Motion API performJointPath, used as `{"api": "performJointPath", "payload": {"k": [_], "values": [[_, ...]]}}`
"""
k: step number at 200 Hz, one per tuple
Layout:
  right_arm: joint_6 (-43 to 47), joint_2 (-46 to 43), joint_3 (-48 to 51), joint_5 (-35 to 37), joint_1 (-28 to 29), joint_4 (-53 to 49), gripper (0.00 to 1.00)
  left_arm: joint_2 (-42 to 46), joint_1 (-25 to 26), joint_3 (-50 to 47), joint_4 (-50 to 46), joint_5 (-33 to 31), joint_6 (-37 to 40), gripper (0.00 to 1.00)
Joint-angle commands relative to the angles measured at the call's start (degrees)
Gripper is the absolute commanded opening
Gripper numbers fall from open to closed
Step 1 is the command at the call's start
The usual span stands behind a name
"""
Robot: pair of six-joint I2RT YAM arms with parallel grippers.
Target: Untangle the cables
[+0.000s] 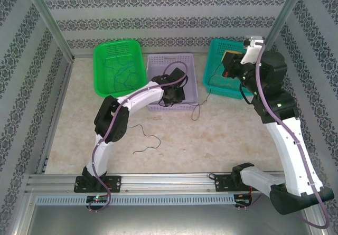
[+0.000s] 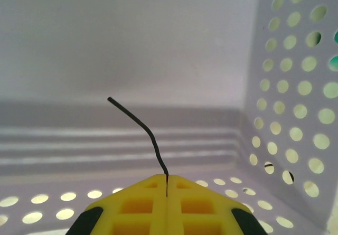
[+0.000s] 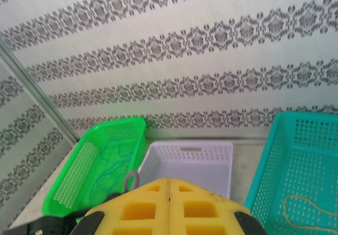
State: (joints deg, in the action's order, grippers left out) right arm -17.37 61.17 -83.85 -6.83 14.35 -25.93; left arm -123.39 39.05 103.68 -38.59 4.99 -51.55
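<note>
My left gripper [image 1: 171, 95] is down inside the lavender basket [image 1: 171, 58] near its front wall. In the left wrist view that gripper [image 2: 167, 178] is shut on a thin black cable [image 2: 140, 123], whose short free end curves up and left from the fingertips. The right gripper [image 1: 228, 63] hangs high over the teal basket [image 1: 219, 47], and in its own view this gripper [image 3: 169, 181] is shut with nothing seen between the fingers. A blue cable [image 3: 108, 166] lies in the green basket [image 3: 74, 177]. A yellowish cable [image 3: 309, 211] lies in the teal basket [image 3: 296, 140].
A loose black cable [image 1: 149, 140] curls on the table in front of the left arm. Another black cable [image 1: 206, 97] trails from the teal basket's left side down onto the table. The three baskets stand in a row by the back wall.
</note>
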Motion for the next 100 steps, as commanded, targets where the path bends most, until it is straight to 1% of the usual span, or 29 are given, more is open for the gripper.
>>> {"api": "performJointPath", "payload": {"k": [1, 18, 28, 50, 67, 78, 100], "values": [[1.8, -1.6, -2.6, 0.6, -0.4, 3.7, 0.00, 4.4, 1.4, -1.2, 0.7, -0.7, -2.1, 0.00], [1.8, -1.1, -4.5, -0.1, -0.4, 5.3, 0.00, 7.3, 1.6, 0.3, -0.8, -4.3, -2.4, 0.00], [1.8, -0.1, -6.6, -0.4, -0.4, 5.7, 0.00, 9.5, 1.6, 1.1, -1.8, -7.8, -2.8, 0.00], [1.8, 3.9, -12.0, -0.5, -0.4, 6.9, 0.00, 14.4, 1.1, 0.9, -3.4, -14.6, -3.1, 0.00], [1.7, 7.8, -16.0, 0.8, -0.6, 8.0, 0.00, 16.7, 0.9, 1.0, -7.9, -19.0, -2.8, 0.00], [1.6, 10.2, -18.3, 1.8, -0.7, 9.9, 0.00, 18.8, 0.7, -0.9, -9.0, -20.6, -2.9, 0.00], [1.3, 16.6, -25.2, 1.7, -1.2, 11.8, 0.00, 23.5, 0.3, -7.0, -7.9, -21.1, -4.0, 0.00]]}}
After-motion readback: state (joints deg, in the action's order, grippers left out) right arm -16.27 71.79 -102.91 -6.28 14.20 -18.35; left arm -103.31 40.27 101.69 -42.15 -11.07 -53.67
